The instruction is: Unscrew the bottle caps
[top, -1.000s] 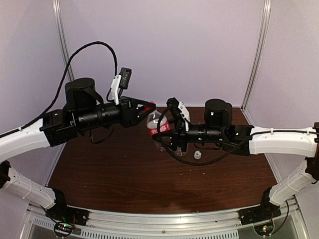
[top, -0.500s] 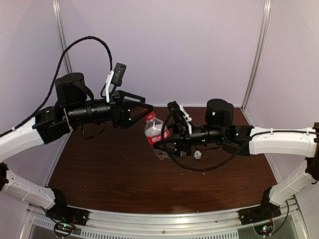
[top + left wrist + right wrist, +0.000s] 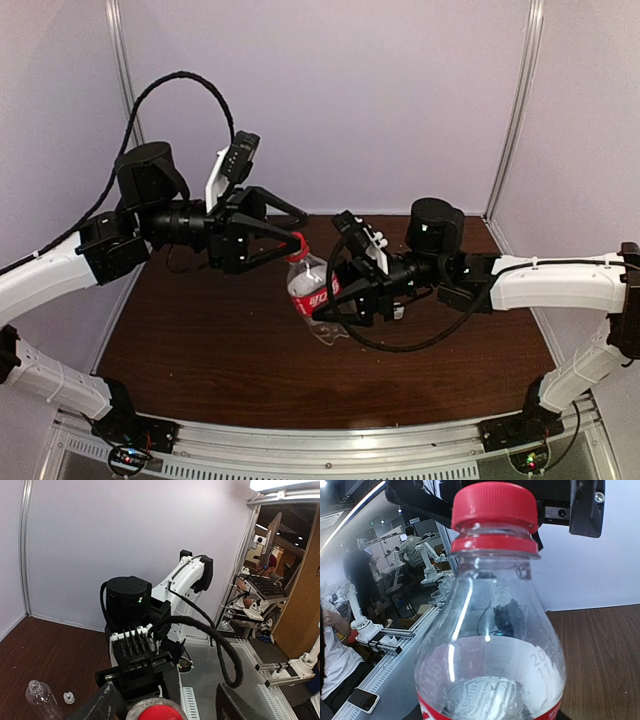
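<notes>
Bottle [image 3: 490, 670] base cut off | right gripper [image 3: 320, 300] tips obscured | red cap [image 3: 159, 713] cropped

Pale lilac wall panels [image 3: 380, 100] close the booth from 10 to 2 o'clock, joined by slim silver metal posts [image 3: 515, 110] at 11 and 1. Below them lies a dark brown wood-grain tabletop [image 3: 250, 360], edged at 6 o'clock by a ribbed aluminium rail [image 3: 330, 440]. Outside the booth, a bright white ceiling light strip [image 3: 285, 484] glares above a tan wooden partition [image 3: 305, 610].
</notes>
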### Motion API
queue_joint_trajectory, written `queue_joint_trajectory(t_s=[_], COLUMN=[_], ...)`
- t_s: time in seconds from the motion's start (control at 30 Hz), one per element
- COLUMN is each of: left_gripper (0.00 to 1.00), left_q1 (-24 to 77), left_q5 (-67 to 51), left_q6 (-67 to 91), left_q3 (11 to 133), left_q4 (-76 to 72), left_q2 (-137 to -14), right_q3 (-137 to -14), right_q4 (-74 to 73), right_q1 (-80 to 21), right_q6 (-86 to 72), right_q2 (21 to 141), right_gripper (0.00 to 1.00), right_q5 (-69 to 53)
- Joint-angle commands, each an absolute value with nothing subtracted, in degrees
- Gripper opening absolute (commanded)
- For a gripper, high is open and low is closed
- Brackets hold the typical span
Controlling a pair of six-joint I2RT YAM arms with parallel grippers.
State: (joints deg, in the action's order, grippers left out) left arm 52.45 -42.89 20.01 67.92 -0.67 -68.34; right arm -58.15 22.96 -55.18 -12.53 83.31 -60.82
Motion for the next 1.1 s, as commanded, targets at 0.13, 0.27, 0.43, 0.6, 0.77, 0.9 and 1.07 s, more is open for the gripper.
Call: queue_joint_trajectory(t_s=[0.13, 0.27, 0.43, 0.6, 0.77, 0.9, 1.07], left_gripper=[0.53, 0.43, 0.27, 0.12, 0.1, 0.14, 0.29], left_q1=[52.2, 52.2, 52.2, 52.2, 55.5, 58.9, 59.0], left_q5=[-48.6, -48.2, -45.0, -32.0, -4.4, 7.7, 4.6], left_q6=[18.6, 18.9, 19.1, 22.6, 32.0, 33.1, 31.2], left_q3=[66.7, 66.2, 66.1, 68.4, 70.2, 70.6, 70.6], left_q4=[-5.6, -6.0, -4.8, -0.6, 8.4, 8.6, 5.7], left_q2=[-69.5, -69.3, -68.9, -68.8, -68.2, -68.9, -70.3], right_q3=[-60.4, -60.3, -60.0, -60.4, -60.6, -59.8, -59.1], right_q4=[27.2, 27.2, 26.6, 19.8, 12.2, 13.2, 13.9], right_q1=[-54.8, -54.8, -54.5, -54.1, -54.9, -55.5, -55.7], right_q6=[-15.4, -15.4, -15.0, -10.7, -6.7, -7.2, -6.6], right_q2=[83.7, 83.7, 83.3, 82.2, 80.0, 80.1, 79.8], right_gripper=[0.24, 0.24, 0.24, 0.23, 0.23, 0.23, 0.22], right_q5=[-64.9, -64.6, -62.9, -52.1, -25.1, -16.7, -19.2])
